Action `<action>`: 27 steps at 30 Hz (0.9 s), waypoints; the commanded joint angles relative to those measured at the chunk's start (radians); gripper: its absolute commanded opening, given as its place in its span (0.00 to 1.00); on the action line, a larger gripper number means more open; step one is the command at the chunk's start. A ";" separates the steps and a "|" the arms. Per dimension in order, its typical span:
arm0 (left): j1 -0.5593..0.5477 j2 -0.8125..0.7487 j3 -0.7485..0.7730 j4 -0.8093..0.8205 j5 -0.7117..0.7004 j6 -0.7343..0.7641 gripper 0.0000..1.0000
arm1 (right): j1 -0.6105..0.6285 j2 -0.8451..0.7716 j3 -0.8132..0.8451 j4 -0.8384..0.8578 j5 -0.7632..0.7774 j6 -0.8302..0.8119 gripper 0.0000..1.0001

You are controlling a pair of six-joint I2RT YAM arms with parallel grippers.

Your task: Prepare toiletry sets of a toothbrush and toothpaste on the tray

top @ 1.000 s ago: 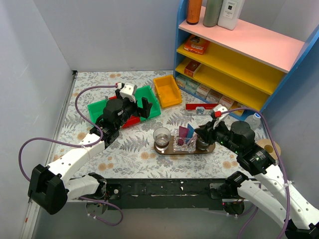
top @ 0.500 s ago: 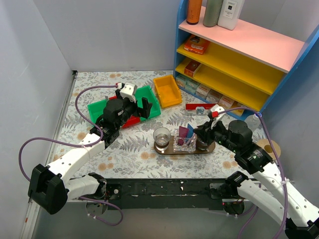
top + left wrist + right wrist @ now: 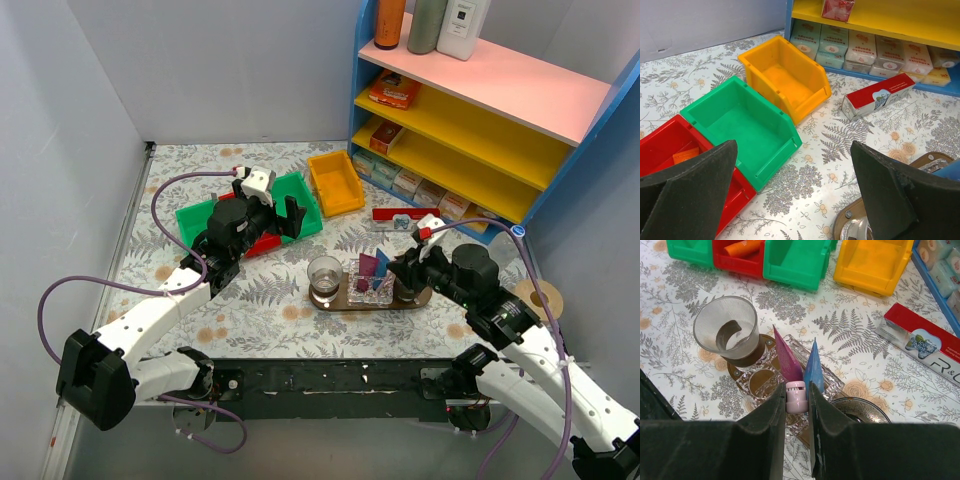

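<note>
Right claw pinches a pink toothbrush by its handle, upright beside the blue tube in the dish on the tray; I judge it is being seated. Left claw gapes wide, idle over the green bin.

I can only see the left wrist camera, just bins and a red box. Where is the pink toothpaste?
Observer: The pink toothpaste stands in a glass dish on the tray.
Operator: Is anything holding it?
Observer: No, the right gripper is shut on a pink toothbrush.
Operator: Is the blue one there too?
Observer: The blue toothpaste stands right beside it in that dish.
</note>
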 commanded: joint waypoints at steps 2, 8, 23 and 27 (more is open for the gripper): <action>0.002 0.002 0.028 0.000 0.005 0.016 0.98 | 0.012 0.001 -0.015 0.075 0.019 -0.026 0.01; 0.002 0.007 0.028 0.000 0.008 0.016 0.98 | 0.025 -0.002 -0.008 0.075 0.028 -0.035 0.01; 0.002 0.010 0.028 0.002 0.010 0.017 0.98 | 0.077 -0.010 -0.034 0.101 0.106 -0.035 0.01; 0.002 0.010 0.028 0.002 0.010 0.019 0.98 | 0.089 -0.025 -0.057 0.122 0.137 -0.035 0.01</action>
